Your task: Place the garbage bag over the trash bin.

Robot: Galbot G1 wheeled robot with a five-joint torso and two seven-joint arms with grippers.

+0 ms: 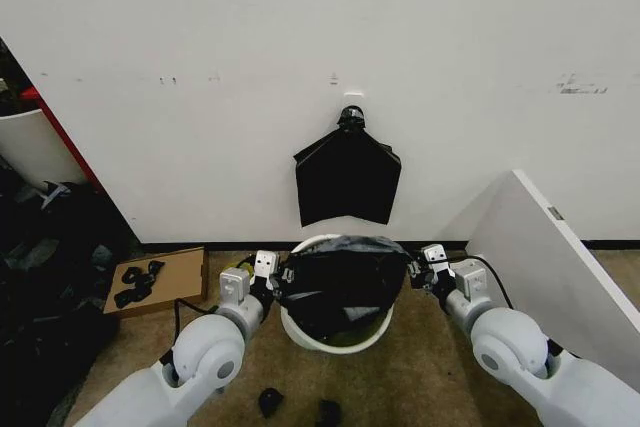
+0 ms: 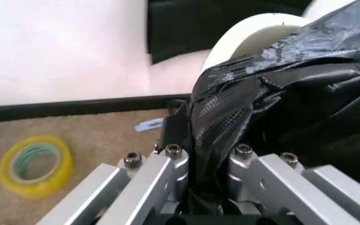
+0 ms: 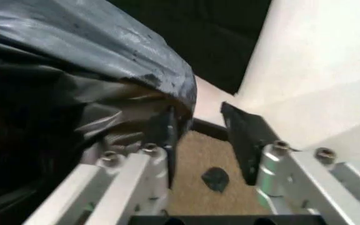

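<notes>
Spanning the mouth of the trash bin in the head view, the garbage bag lies stretched side to side between the two hands, its long axis parallel to the wall behind. The bin stands on the carpeted floor close to the wall's foot. The left hand sits at the bag's left edge, the right hand at its right edge, both about equally near the rim.

Left wrist view: the left hand is narrowed on a bunched fold of the bag, with the bin rim just beyond.

Right wrist view: the right hand is partly open, the bag's edge lying against one finger only. Judged: that side is not gripped.
</notes>
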